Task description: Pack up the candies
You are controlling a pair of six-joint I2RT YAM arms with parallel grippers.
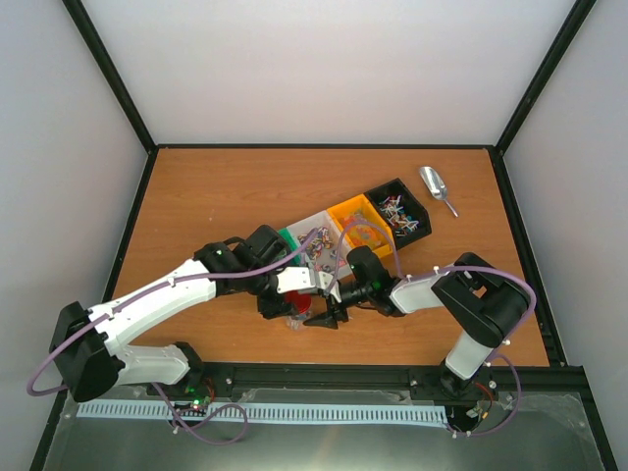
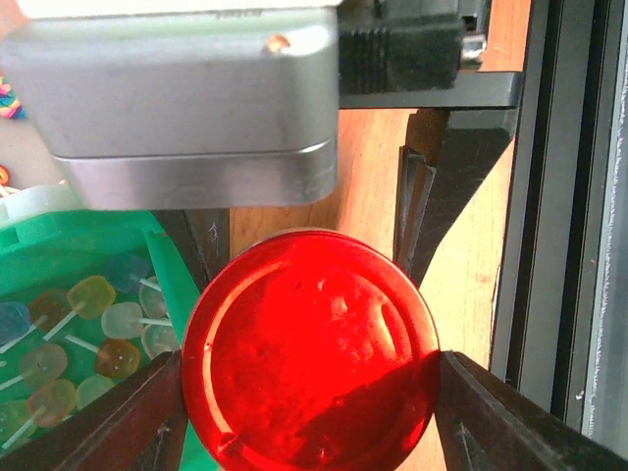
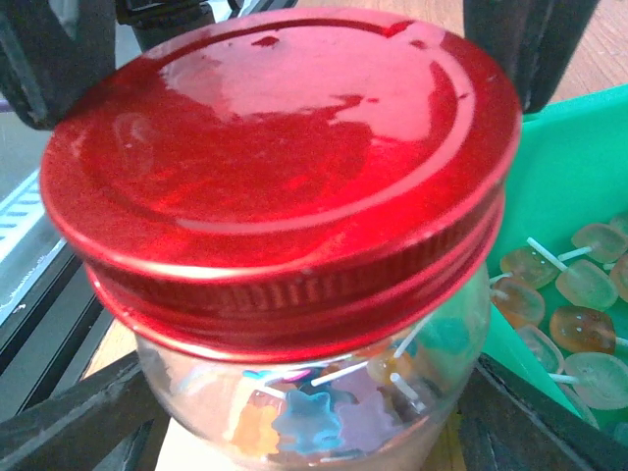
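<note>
The place is a robotics lab test cell. Plain white walls (image 1: 324, 69) close three sides, joined by black frame struts (image 1: 110, 74). A wooden table (image 1: 216, 196) forms the working surface. The left arm (image 1: 147, 294) and right arm (image 1: 481, 304) are bolted to a black rail (image 1: 324, 376) at its near edge. Purple cables (image 1: 39, 378) and a slotted white cable duct (image 1: 294, 413) run along the front.

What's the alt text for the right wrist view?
A glass jar with a shiny red lid fills the frame, colourful candies visible through the glass. The right gripper holds the jar low on its sides, with its dark fingers at the bottom corners. A green bin of lollipops sits to the right.
</note>
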